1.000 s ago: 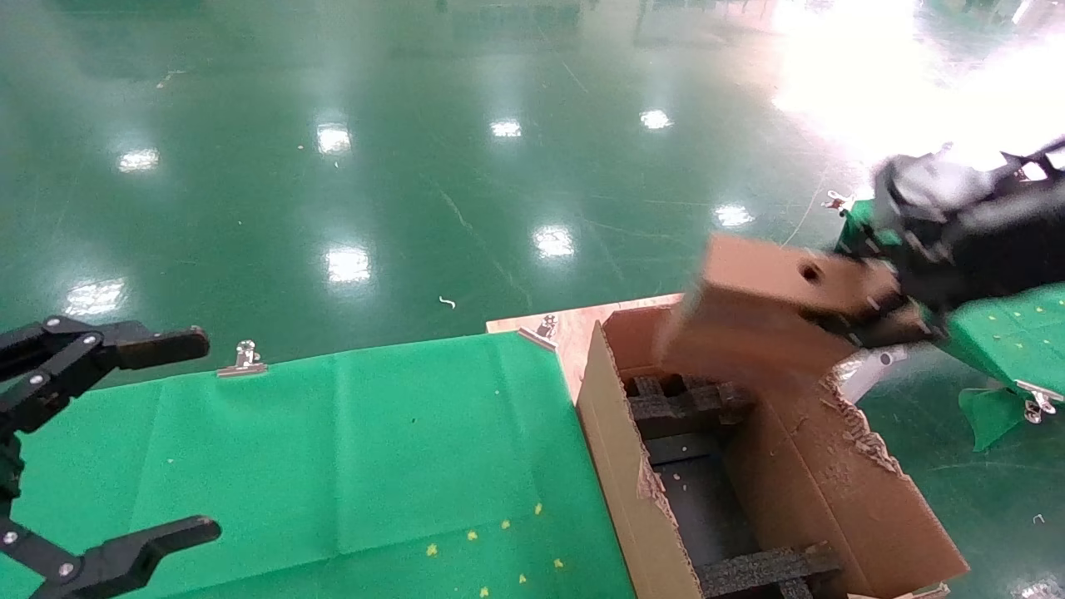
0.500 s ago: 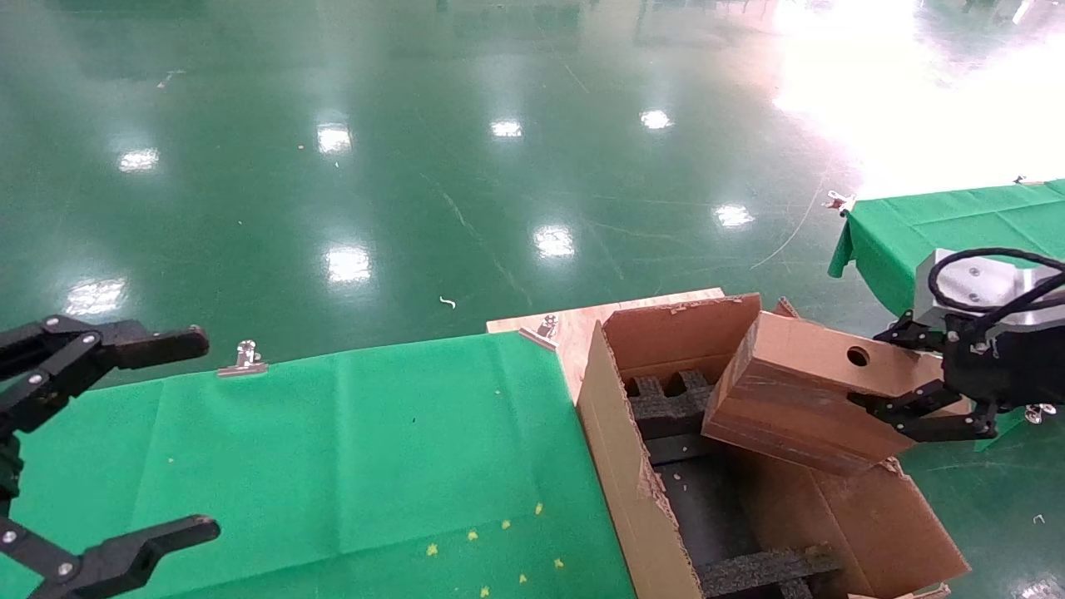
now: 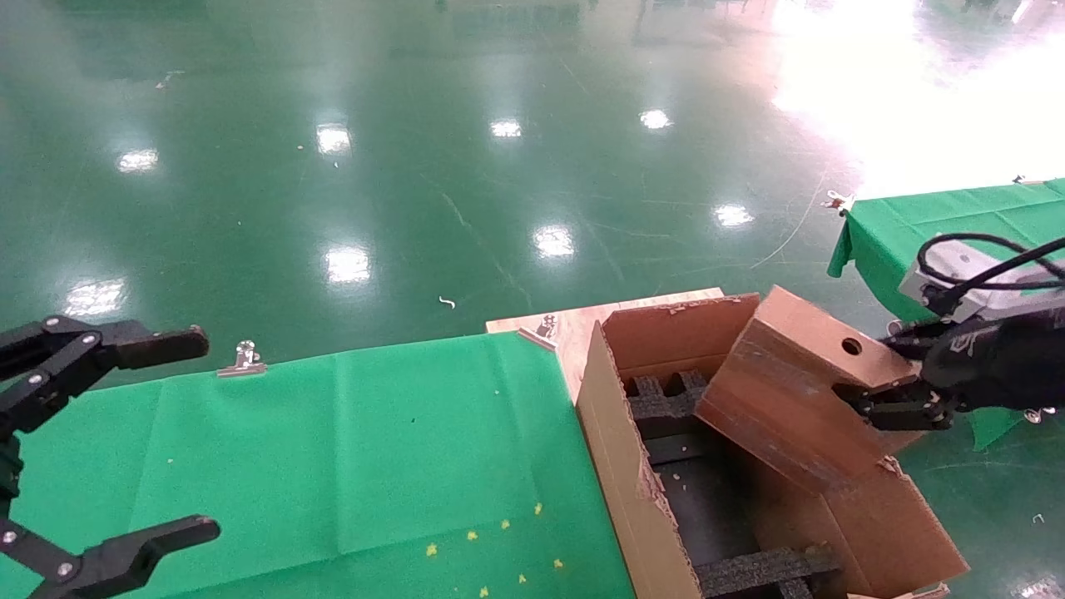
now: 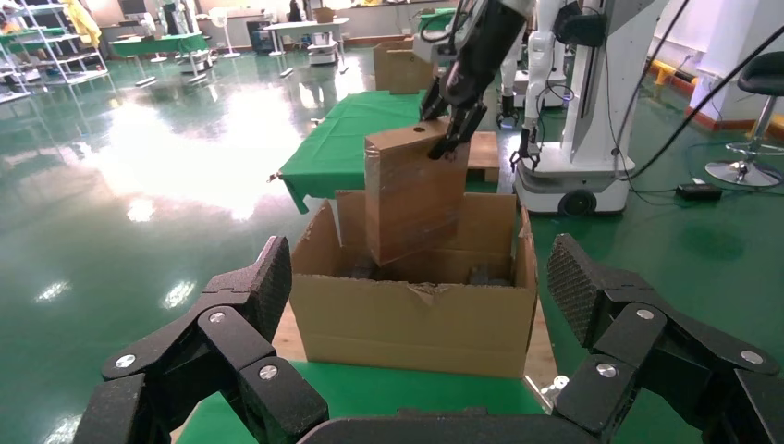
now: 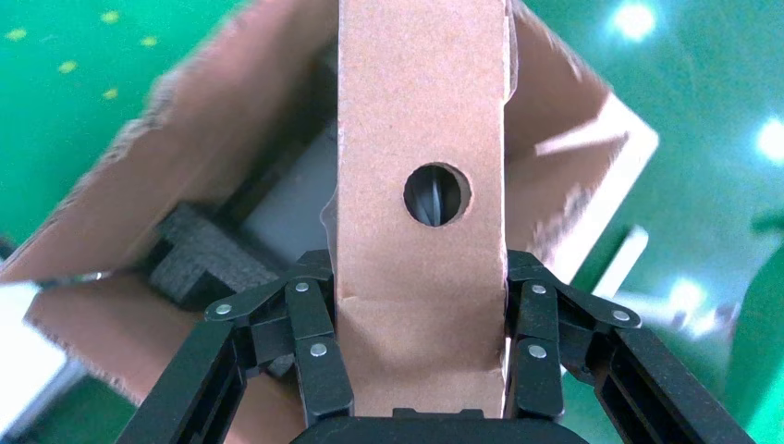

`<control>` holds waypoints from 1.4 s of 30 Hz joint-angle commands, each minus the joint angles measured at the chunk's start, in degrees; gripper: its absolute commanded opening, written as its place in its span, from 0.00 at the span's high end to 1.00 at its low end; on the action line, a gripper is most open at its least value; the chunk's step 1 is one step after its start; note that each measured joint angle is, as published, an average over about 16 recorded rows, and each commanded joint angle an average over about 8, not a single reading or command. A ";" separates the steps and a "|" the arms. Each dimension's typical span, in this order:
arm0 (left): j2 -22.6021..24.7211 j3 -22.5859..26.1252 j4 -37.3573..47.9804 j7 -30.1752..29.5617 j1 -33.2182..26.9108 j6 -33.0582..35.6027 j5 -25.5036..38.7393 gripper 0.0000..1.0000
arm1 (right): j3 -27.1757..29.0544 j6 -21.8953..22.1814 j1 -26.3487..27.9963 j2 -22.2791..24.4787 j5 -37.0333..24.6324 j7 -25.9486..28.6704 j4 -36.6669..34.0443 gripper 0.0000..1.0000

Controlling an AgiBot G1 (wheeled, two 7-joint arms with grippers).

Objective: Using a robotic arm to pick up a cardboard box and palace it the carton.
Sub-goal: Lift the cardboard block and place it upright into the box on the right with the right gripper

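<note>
The small brown cardboard box (image 3: 790, 399) with a round hole in its narrow face hangs tilted over the large carton (image 3: 611, 449), its lower end inside the opening above the black foam dividers (image 3: 666, 403). My right gripper (image 3: 875, 376) is shut on the box's upper end, at the carton's right side. In the right wrist view the fingers (image 5: 314, 342) clamp both sides of the box (image 5: 421, 111) below the hole, with the carton (image 5: 213, 120) underneath. The left wrist view shows the box (image 4: 411, 194) sticking up out of the carton (image 4: 416, 319). My left gripper (image 3: 166, 441) is open and empty at the far left.
A green cloth table (image 3: 333, 449) lies left of the carton, with a binder clip (image 3: 243, 358) at its back edge. A wooden board (image 3: 574, 324) shows under the carton. A second green table (image 3: 915, 216) stands at the right. Shiny green floor lies beyond.
My right gripper has carried the box down from above the carton's back edge. The box now tilts steeper, with its lower end inside the carton. The left arm has not moved.
</note>
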 commanded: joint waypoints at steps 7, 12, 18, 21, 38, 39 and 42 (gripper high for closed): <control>-0.01 0.03 0.01 0.02 -0.01 -0.01 -0.02 0.00 | -2.74 5.71 -3.82 1.53 -1.08 14.11 1.77 1.00; -0.02 0.05 0.01 0.03 -0.02 -0.01 -0.03 0.00 | -4.13 6.69 -5.59 1.94 -0.71 19.12 1.64 1.00; -0.03 0.07 0.02 0.03 -0.01 -0.03 -0.04 0.00 | -5.15 8.34 -6.94 2.27 -1.04 23.03 1.67 1.00; -0.03 0.07 0.02 0.04 -0.01 -0.04 -0.04 0.00 | -5.32 9.09 -7.24 2.39 -0.99 23.71 1.77 1.00; -0.03 0.11 0.06 0.07 -0.03 -0.04 -0.07 0.00 | -8.07 16.96 -10.93 0.28 -5.87 32.83 1.44 1.00; -0.03 0.11 0.06 0.07 -0.03 -0.04 -0.07 0.00 | -8.37 17.69 -11.34 -0.01 -6.42 33.97 1.51 1.00; -0.04 0.12 0.07 0.07 -0.04 -0.04 -0.08 0.00 | -9.22 19.64 -12.49 -0.91 -8.20 37.25 1.65 1.00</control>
